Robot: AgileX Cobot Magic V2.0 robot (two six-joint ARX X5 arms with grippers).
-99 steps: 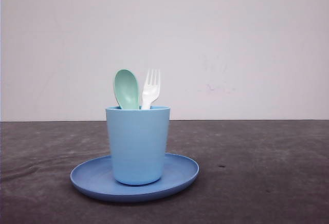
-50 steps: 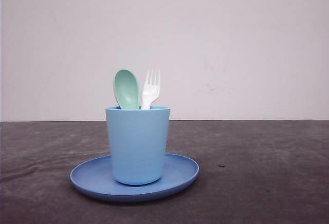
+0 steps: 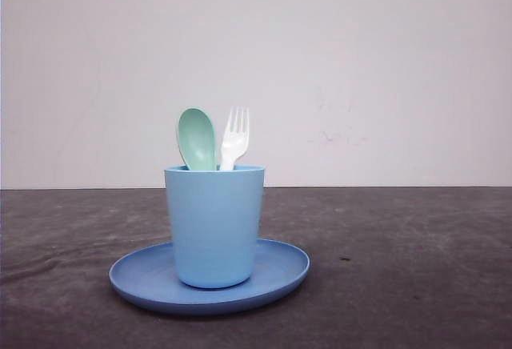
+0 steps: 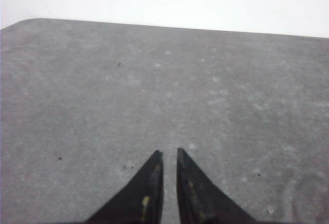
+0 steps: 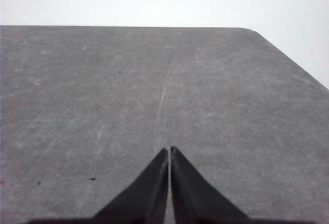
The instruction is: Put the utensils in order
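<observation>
In the front view a mint-green spoon (image 3: 197, 138) and a white fork (image 3: 235, 138) stand upright, heads up, in a light blue cup (image 3: 214, 225). The cup stands on a blue round plate (image 3: 282, 267). Their handles are hidden inside the cup. My left gripper (image 4: 168, 153) hangs over bare grey tabletop, its black fingers nearly together with a narrow gap and nothing between them. My right gripper (image 5: 169, 150) is shut, fingertips all but touching, also over bare tabletop.
The dark grey table (image 3: 400, 269) stretches to both sides of the plate. A plain white wall (image 3: 360, 69) rises behind it. A rounded table corner (image 5: 252, 30) appears in the right wrist view, and another corner (image 4: 25, 22) in the left wrist view.
</observation>
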